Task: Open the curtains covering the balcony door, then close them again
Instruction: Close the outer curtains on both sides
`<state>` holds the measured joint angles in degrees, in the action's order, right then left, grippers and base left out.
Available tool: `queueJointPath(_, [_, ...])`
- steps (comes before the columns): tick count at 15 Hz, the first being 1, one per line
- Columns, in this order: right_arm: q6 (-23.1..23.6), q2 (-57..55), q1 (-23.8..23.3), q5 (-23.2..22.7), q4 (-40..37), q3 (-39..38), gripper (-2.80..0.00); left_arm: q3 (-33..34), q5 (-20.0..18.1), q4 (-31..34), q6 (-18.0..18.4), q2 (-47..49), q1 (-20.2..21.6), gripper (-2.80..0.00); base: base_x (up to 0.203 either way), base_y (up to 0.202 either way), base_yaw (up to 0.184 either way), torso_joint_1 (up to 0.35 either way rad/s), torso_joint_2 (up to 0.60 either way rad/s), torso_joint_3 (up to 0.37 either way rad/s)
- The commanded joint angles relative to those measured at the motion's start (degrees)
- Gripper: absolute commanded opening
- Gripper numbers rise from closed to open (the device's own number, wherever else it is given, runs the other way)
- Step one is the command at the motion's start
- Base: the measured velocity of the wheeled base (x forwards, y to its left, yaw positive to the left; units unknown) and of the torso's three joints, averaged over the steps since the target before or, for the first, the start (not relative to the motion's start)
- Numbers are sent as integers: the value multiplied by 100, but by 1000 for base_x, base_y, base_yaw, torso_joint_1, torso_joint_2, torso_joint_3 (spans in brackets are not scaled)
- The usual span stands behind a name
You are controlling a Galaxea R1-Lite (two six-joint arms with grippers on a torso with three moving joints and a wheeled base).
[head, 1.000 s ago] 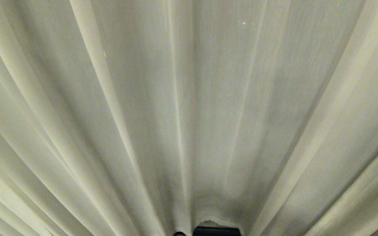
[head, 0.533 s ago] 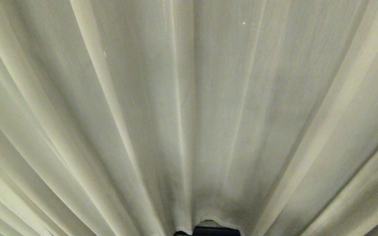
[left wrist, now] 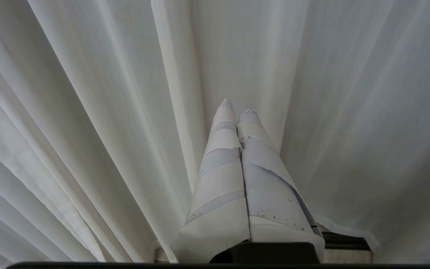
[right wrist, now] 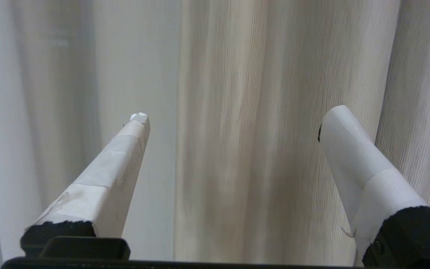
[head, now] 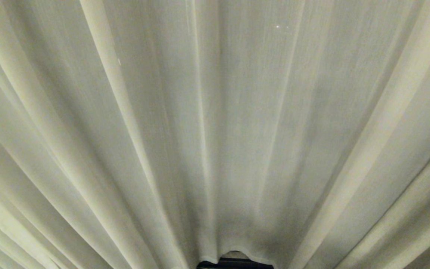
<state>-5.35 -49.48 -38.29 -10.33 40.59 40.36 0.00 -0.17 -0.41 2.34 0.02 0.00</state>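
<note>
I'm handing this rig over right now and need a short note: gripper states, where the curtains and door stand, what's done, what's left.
Right gripper: open, nothing between its fingers, pointing at the curtains.
Left gripper: shut, empty, parked close to the pleats.
Curtains fill the head view, hanging drawn in long pleats; only a dark strip shows under the hem. The balcony door's glass is not visible.
Done: cannot tell which stage this is.
Left: check from the door side whether opening is still due.
</note>
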Motion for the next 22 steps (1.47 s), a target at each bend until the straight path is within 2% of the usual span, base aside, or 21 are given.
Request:
queueJointPath(1, [-67, -167, -3, -12, 34, 207, 0, 0, 0, -2, 3, -2, 0, -280, 0, 0, 0, 0, 0, 0])
queueJointPath(5, [-267, -781, 0, -13, 215, 606, 0, 0, 0, -2, 3, -2, 0, -280, 0, 0, 0, 0, 0, 0])
queueJointPath(11, [-264, -1813, 31, -38, 538, 1016, 0, 0, 0, -2, 3, -2, 0, -280, 0, 0, 0, 0, 0, 0])
queueJointPath(13, [-263, -2208, 182, -81, 545, 1249, 0, 0, 0, -2, 3, -2, 0, -280, 0, 0, 0, 0, 0, 0])
queueJointPath(17, [-282, -3046, 806, -107, 529, 2081, 0, 0, 0, -2, 3, -2, 0, -280, 0, 0, 0, 0, 0, 0])
queueJointPath(20, [-257, -3529, 924, -101, 472, 2635, 0, 0, 0, -2, 3, -2, 0, -280, 0, 0, 0, 0, 0, 0])
queueJointPath(22, [-248, -3711, 928, -94, 492, 2724, 0, 0, 0, -2, 3, -2, 0, -280, 0, 0, 0, 0, 0, 0])
